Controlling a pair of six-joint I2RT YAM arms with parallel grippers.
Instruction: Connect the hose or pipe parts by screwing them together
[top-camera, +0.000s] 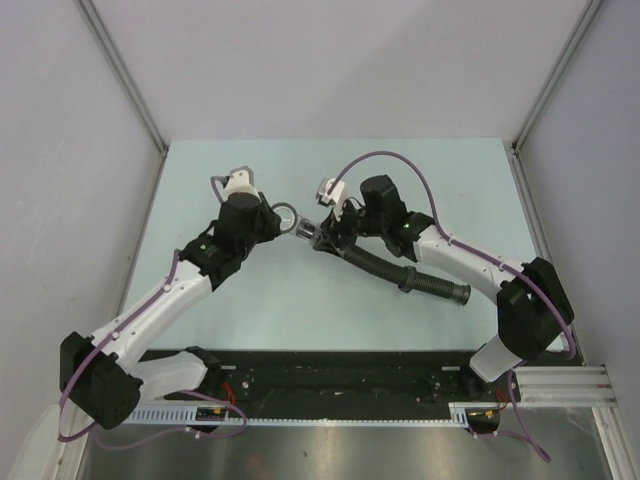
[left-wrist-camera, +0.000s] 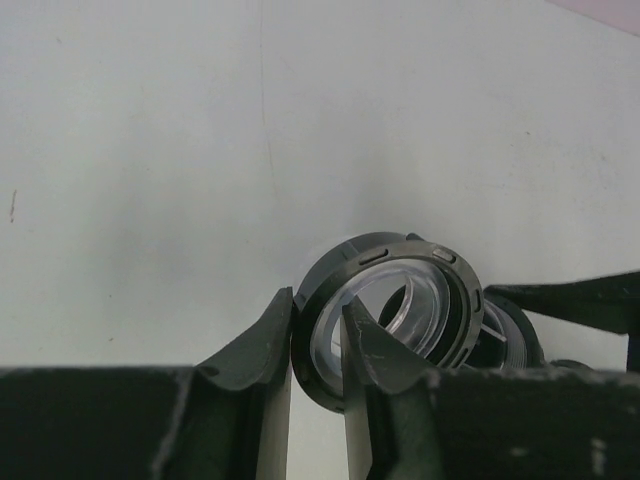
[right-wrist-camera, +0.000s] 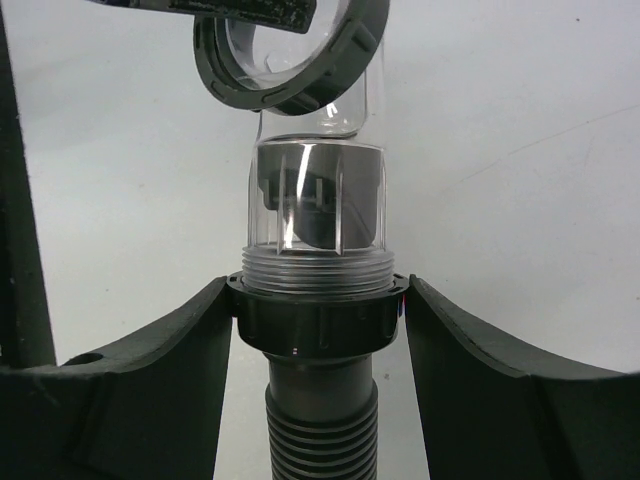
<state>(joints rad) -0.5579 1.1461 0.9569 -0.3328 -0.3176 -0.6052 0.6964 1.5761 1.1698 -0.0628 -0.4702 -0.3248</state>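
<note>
Left hand (left-wrist-camera: 318, 345) is pressed onto the rim of the dark grey ring at the mouth of a short fitting of clear plastic (left-wrist-camera: 400, 252), one finger outside the ring and the other inside it, so the rim is pinched between them. The right hand (right-wrist-camera: 320, 300) is closed on the black flared collar (right-wrist-camera: 315, 325) at the end of a long black ribbed flexible hose (right-wrist-camera: 320, 430), with a finger set against each side of it. Both parts are held above the middle of the pale green table (top-camera: 300, 310), between the two arms. The rest of the hose trails away to the right across the table.

The screwing step is judged to be in hand. The fitting is seated end-on in the collar, and a band of clear thread (right-wrist-camera: 315, 265) shows just above the collar's edge, so the joint appears started but not run home. The next move is judged to call for one part to be turned about the shared axis while the other is kept from turning, with the two kept in line so the thread is not crossed.

No brand, label or writing can be read on either part.
</note>
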